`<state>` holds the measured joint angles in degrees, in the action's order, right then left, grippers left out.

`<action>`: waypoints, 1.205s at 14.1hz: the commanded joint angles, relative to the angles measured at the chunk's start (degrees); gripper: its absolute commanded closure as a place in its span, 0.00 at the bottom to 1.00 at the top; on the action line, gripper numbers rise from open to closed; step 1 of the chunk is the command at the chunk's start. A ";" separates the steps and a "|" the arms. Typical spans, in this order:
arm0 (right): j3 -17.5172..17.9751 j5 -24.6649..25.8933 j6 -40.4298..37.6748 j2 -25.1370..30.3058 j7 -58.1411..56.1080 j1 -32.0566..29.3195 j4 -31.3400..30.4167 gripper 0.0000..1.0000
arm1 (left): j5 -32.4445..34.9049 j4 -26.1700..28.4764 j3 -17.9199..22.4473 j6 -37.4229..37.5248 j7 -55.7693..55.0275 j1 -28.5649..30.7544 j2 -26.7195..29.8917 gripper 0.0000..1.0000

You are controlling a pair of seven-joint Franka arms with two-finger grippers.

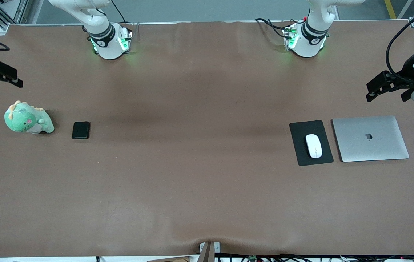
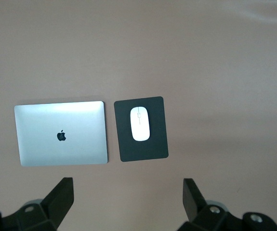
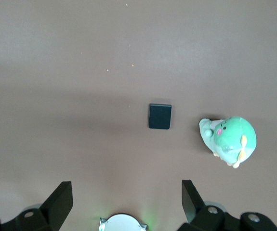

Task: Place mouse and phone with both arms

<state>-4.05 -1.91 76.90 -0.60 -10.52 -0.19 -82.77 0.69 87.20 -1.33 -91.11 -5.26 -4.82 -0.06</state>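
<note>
A white oval computer mouse (image 1: 313, 146) rests on a black rectangular mouse pad (image 1: 301, 147) beside a closed silver laptop (image 1: 370, 138) toward the left arm's end of the table (image 1: 199, 174), and a small black rectangular phone (image 1: 80, 130) lies beside a green plush dinosaur (image 1: 27, 119) toward the right arm's end, while the left gripper (image 2: 127, 197) and right gripper (image 3: 126, 197) hang high over those ends, fingers spread and grasping nothing, which fits either both things placed or both awaiting pickup.

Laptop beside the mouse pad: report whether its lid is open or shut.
Shut. The laptop lies flat on the table with its silver lid and logo facing up, beside the mouse pad; no screen or keyboard shows.

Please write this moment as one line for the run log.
left gripper: open, above table | right gripper: open, above table | mouse: on mouse pad beside laptop | phone: beside plush toy
</note>
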 commanded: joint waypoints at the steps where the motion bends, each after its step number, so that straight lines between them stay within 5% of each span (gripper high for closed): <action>1: -1.75 -0.02 -0.08 3.76 0.42 1.42 -4.76 0.00 | -0.25 -0.98 -0.17 0.49 -0.45 0.07 -0.29 0.00; 17: -1.23 2.35 1.23 3.86 0.42 1.95 -6.35 0.00 | -0.34 -1.06 0.36 2.34 -4.76 0.69 0.15 0.00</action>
<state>-4.83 -0.19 77.62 1.70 -10.53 1.16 -87.65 0.69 87.08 -0.91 -89.96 -9.17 -4.30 -0.06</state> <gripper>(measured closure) 0.000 0.000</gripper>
